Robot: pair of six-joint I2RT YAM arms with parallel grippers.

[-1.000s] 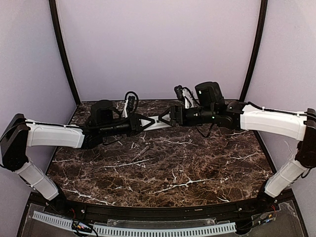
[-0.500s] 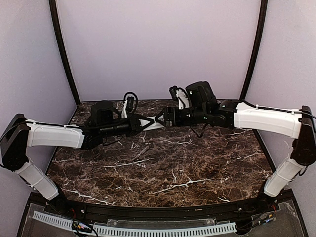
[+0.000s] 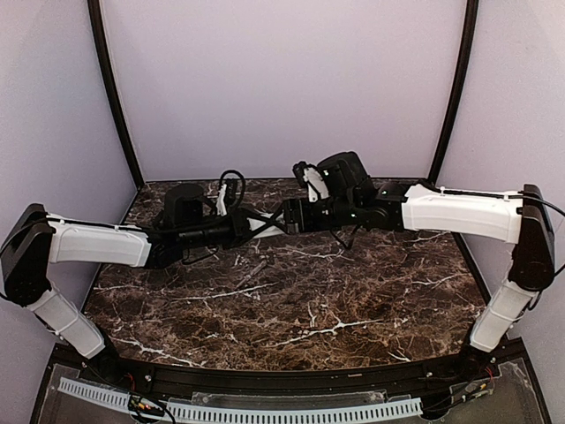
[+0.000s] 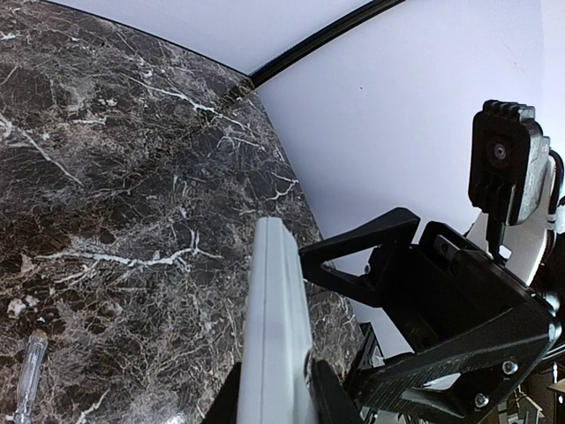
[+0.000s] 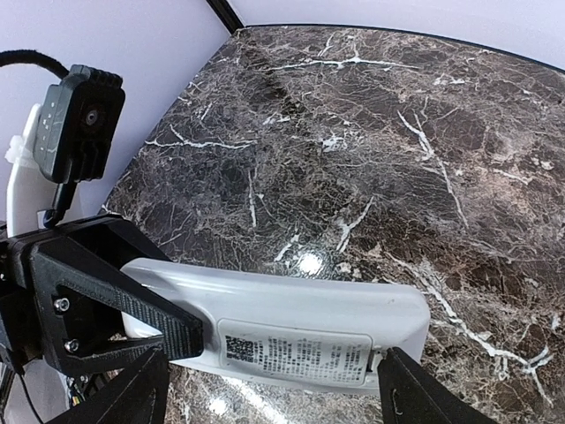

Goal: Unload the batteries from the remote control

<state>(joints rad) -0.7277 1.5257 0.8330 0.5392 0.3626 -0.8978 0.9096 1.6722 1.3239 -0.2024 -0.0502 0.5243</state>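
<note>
Overhead, the left gripper [image 3: 256, 222] is clamped on the remote control [image 3: 267, 224], held in the air over the far middle of the marble table [image 3: 309, 300]. Left wrist: the remote stands edge-on above the table. Right wrist: the right gripper [image 5: 274, 393] is spread wide, fingers flanking the remote's labelled back.

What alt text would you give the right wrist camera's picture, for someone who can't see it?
A white remote control is held in the air over a dark marble table, its labelled back to the camera, gripped at one end by the left hand. The right hand is open, its fingertips at the bottom edge.
</note>
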